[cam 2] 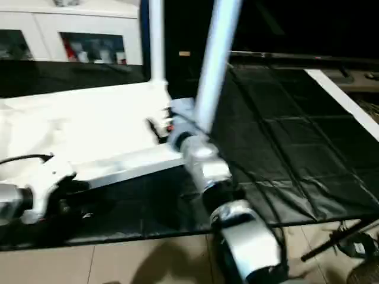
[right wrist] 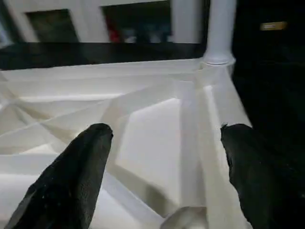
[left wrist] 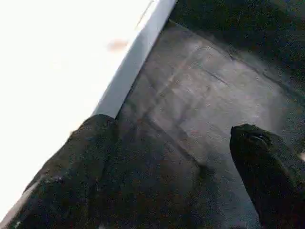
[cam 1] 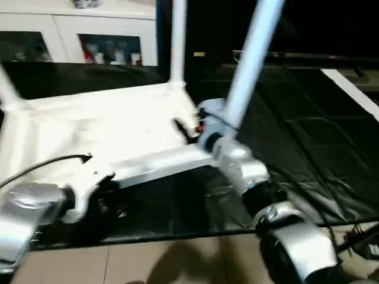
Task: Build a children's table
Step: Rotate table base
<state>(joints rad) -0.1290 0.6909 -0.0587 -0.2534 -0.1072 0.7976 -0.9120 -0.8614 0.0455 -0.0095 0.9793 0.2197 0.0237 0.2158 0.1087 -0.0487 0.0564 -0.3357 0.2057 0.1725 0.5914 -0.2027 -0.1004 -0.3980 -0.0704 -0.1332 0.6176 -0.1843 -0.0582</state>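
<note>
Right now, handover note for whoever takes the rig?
Left end effector: open, empty, beside the table top's near edge.
Right end effector: open, empty, over the ribbed underside.
Table top lies upside down on the black sheet.
Done: far-right leg stands in its socket; a second leg rises at the near-right corner, seating unclear.
Left: check that leg, check the rest, flip the table.

Black sheet (cam 1: pixel 296 148) spread over a raised work table, with the upside-down white table top (cam 1: pixel 100 130) lying on it.
</note>
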